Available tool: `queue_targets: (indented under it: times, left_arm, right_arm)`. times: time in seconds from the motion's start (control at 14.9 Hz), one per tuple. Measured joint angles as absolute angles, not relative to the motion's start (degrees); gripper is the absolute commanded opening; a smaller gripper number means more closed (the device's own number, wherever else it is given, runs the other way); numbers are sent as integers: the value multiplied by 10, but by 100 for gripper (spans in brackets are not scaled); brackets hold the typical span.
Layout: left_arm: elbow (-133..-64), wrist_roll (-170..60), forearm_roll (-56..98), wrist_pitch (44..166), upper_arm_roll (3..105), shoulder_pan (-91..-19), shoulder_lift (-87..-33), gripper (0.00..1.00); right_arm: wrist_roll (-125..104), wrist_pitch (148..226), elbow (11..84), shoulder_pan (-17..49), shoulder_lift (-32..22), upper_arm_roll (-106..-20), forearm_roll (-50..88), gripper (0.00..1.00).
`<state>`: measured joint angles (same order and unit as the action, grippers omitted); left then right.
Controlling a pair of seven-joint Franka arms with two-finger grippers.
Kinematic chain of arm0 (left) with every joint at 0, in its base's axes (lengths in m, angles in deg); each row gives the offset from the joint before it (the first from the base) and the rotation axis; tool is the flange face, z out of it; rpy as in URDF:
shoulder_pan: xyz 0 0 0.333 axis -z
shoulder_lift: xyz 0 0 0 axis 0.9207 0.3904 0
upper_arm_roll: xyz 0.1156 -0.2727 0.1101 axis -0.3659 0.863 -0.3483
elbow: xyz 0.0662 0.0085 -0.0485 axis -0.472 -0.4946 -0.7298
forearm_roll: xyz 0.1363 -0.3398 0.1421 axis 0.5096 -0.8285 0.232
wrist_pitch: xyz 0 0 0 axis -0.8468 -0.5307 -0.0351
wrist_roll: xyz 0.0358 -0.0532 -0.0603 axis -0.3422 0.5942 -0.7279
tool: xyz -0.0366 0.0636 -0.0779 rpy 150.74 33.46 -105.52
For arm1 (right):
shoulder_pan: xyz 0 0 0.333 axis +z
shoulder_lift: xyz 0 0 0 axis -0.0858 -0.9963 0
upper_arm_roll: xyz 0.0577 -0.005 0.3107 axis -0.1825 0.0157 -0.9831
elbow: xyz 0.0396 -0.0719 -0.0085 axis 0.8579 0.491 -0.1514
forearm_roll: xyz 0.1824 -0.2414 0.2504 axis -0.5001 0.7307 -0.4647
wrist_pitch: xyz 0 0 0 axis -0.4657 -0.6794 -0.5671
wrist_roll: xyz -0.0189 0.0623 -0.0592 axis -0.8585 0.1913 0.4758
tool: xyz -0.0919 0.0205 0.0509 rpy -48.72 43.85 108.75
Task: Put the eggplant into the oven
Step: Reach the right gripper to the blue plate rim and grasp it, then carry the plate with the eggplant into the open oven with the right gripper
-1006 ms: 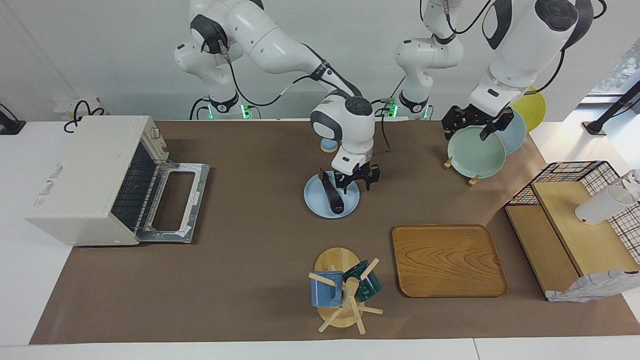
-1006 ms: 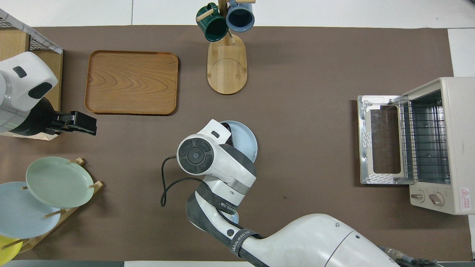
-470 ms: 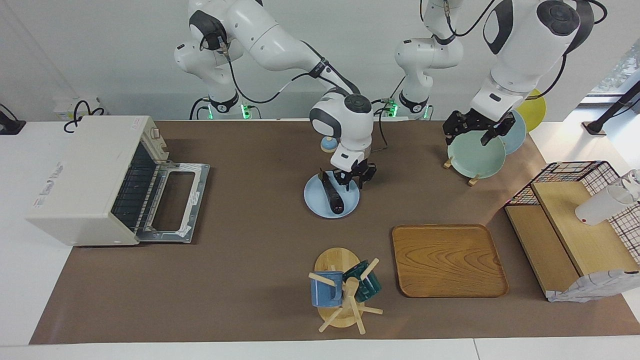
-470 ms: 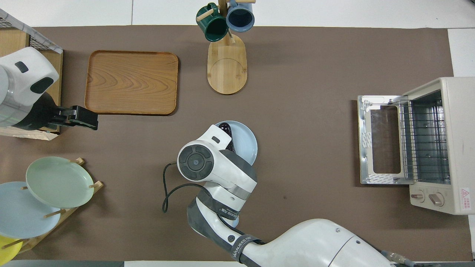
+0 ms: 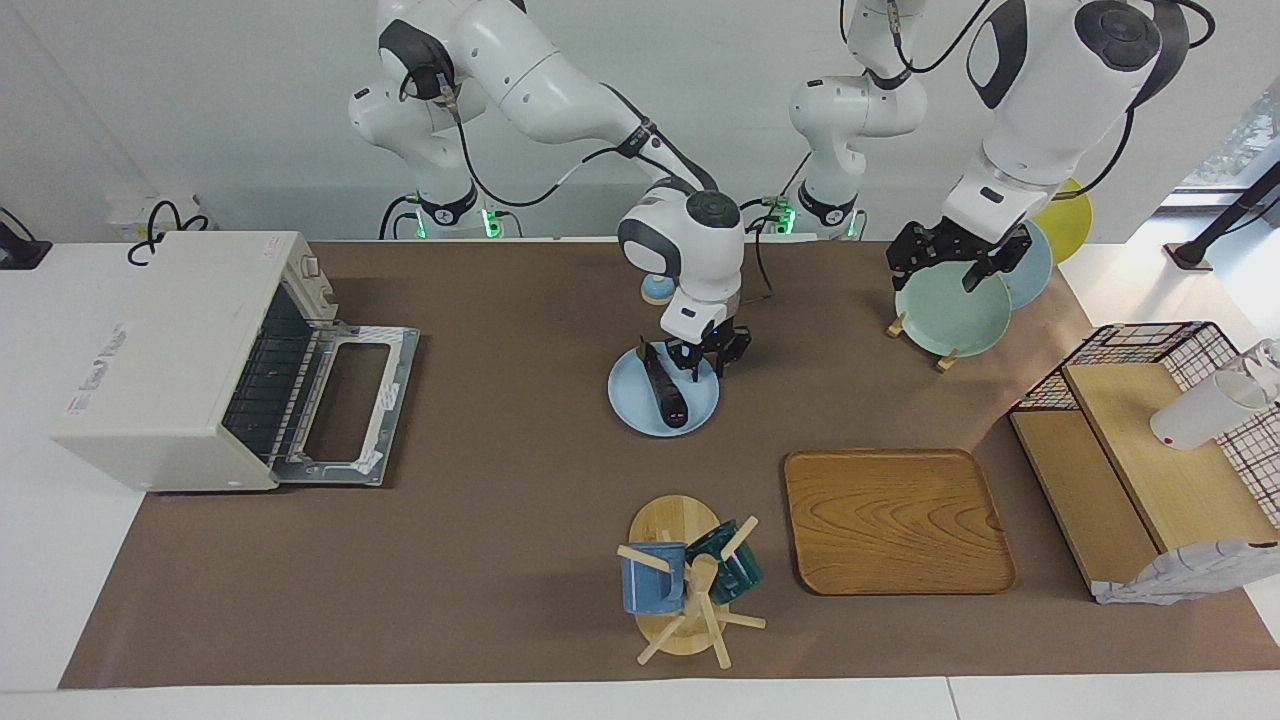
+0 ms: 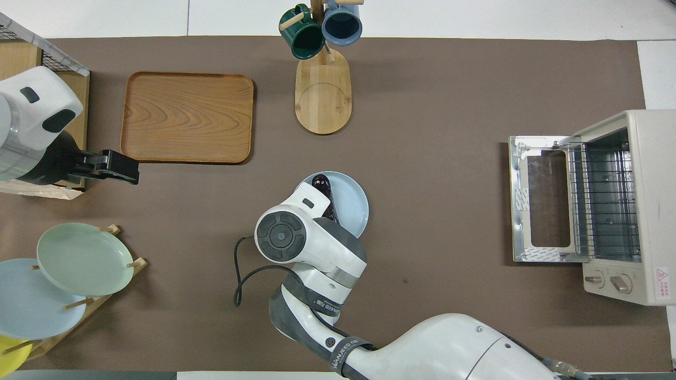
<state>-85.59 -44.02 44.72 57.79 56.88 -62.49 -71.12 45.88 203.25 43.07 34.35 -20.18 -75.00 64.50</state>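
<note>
The eggplant (image 5: 668,392) is dark and slim and lies on a light blue plate (image 5: 628,400) in the middle of the table. My right gripper (image 5: 705,368) is down at the plate, beside the eggplant. In the overhead view the wrist hides that gripper, but most of the eggplant shows on the plate (image 6: 353,203). The off-white oven (image 5: 170,360) stands at the right arm's end of the table, its door (image 5: 345,405) dropped open and the rack showing (image 6: 602,203). My left gripper (image 5: 945,265) hangs open and empty over the plate rack.
A wooden tray (image 5: 895,520) and a mug tree (image 5: 690,585) with two mugs lie farther from the robots than the plate. A rack with a green plate (image 5: 950,315) and a wire-sided shelf (image 5: 1150,440) stand at the left arm's end.
The right hand has drawn back a little toward the robots over the plate, uncovering more of the eggplant in the overhead view. The left gripper has shifted slightly.
</note>
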Motion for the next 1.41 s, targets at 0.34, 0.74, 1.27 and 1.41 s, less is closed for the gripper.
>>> queue_targets:
  times: [0.34, 0.74, 1.27, 1.41]
  left_arm:
    - [-856, -440, 447, 578, 569, -628, -711, 100]
    - [-856, -440, 447, 578, 569, -632, -711, 100]
    - [-856, -440, 447, 578, 566, -640, -711, 100]
    - [-856, -440, 447, 578, 566, -640, -711, 100]
  right_arm:
    - [429, 1901, 383, 346, -184, -750, 723, 0]
    - [325, 1809, 396, 267, -123, -746, 740, 0]
    - [193, 1814, 649, 87, 89, -747, 739, 0]
    - [124, 1820, 661, 25, 106, -746, 722, 0]
